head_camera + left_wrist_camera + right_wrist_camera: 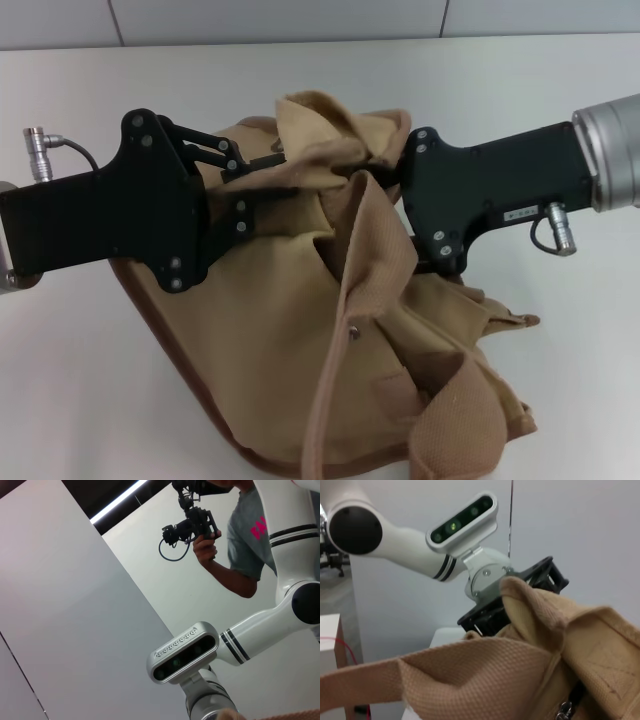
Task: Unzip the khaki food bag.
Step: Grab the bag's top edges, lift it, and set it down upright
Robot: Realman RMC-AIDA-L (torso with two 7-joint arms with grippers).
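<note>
Both tools at boxy khaki canvas food bag point(300, 380) top: left tool point(262, 178) and right tool point(385, 180) flank the zipper line, left tool pinching the canvas.

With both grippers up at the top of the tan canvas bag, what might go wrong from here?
1. The khaki canvas food bag lies slumped and creased on the white table, so its top may bunch rather than unzip.
2. A loose webbing handle drapes beside the right gripper and might snag it.
3. Bunched fabric hides the zipper between the left gripper and the right one, so a pull could miss the silver zipper tab.
</note>
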